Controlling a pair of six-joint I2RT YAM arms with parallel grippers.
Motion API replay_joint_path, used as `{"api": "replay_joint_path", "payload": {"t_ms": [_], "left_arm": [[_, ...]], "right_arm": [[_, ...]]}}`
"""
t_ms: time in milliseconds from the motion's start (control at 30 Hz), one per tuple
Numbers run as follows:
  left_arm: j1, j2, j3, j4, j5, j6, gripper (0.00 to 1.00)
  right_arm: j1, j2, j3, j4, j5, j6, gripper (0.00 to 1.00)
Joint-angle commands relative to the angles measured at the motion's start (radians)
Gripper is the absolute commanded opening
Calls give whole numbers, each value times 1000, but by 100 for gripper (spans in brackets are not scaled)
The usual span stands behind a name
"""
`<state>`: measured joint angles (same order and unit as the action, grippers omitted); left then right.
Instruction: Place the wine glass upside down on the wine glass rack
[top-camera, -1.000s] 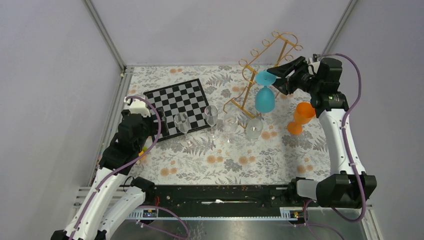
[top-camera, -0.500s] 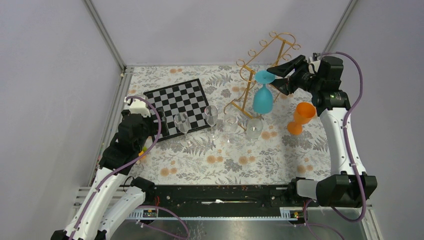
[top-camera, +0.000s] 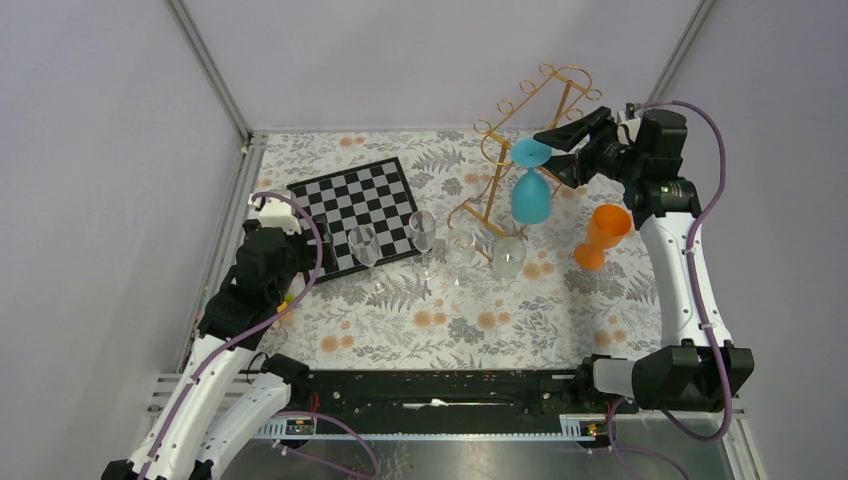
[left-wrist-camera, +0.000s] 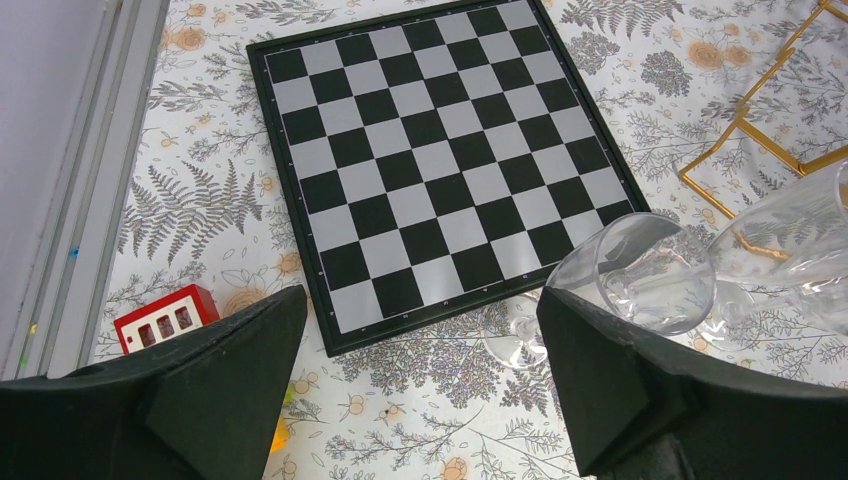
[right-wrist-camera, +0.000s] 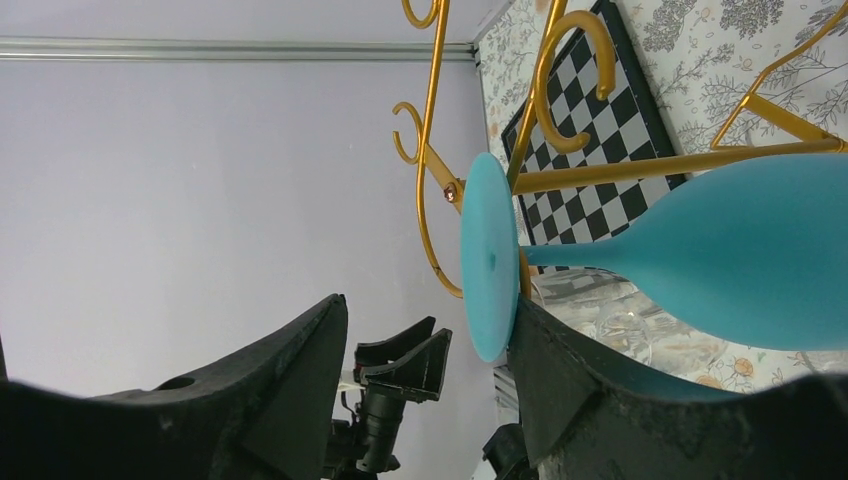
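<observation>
Currently teal wine glass (top-camera: 530, 195), smooth and opaque, hanging upside down in wine glass rack (right-wrist-camera: 650, 165): flat round foot sitting over thin gold wire rails with curled ends, bowl dangling below. Right end effector (top-camera: 550, 148) flanking foot, black jaws standing apart, wider than foot; contact unclear. Left end effector (left-wrist-camera: 420, 300) gaping wide, holding nothing, hovering over glossy chessboard (left-wrist-camera: 440, 160). Four clear stemmed glasses (top-camera: 423, 232) standing on floral-cloth desk (top-camera: 450, 320) before rack. Orange goblet (top-camera: 603, 232) standing beside right arm. Small red block (left-wrist-camera: 165, 318) lying near chessboard.
</observation>
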<state>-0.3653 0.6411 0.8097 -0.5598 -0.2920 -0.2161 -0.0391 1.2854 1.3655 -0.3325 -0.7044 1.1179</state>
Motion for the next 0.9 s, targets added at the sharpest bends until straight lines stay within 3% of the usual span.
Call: {"api": "replay_joint_path", "payload": {"t_ms": [0, 400, 867], "left_arm": [[5, -11, 49, 18, 4, 1, 99], [5, -1, 158, -57, 74, -5, 99], [5, 6, 197, -81, 107, -17, 99]], "right_arm": [[8, -18, 4, -26, -5, -41, 67], [6, -52, -37, -87, 8, -105, 74], [4, -57, 35, -119, 15, -91, 76]]}}
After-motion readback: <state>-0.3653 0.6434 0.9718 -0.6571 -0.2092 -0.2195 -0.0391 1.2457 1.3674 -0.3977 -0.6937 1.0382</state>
